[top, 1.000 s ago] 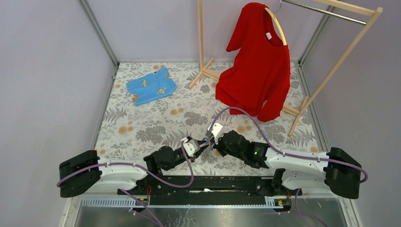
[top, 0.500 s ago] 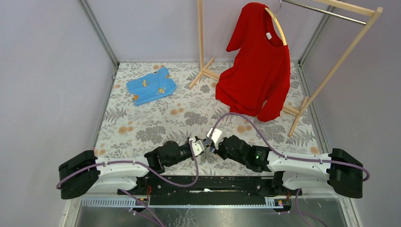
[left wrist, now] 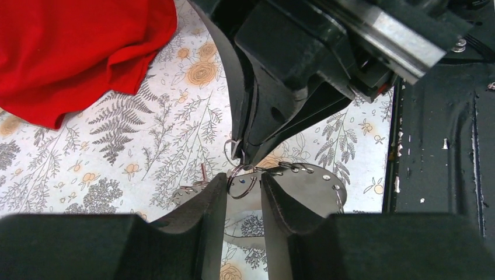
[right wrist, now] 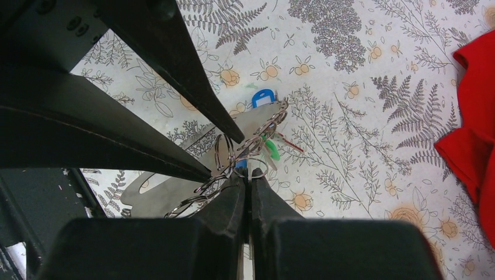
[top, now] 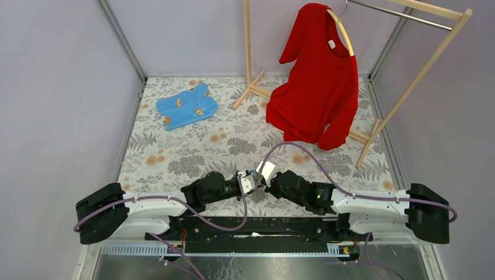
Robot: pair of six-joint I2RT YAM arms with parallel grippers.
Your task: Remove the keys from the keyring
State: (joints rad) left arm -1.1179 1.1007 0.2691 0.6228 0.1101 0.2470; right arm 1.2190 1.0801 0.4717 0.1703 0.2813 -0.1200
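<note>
Pinching the keyring shut in my right gripper, I hold it well above the floral cloth; my left gripper, jaws parted, straddles one loop unclamped. The keys trail beyond both fingertips, seemingly nearer my left.

Top cam looks down from behind; wrist cams v. close, opposed (prob. sharing keyring).

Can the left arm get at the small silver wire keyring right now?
Probably yes: the small silver wire keyring sits between the left gripper's parted black fingers, pinched from the far side by the shut right gripper.
</note>
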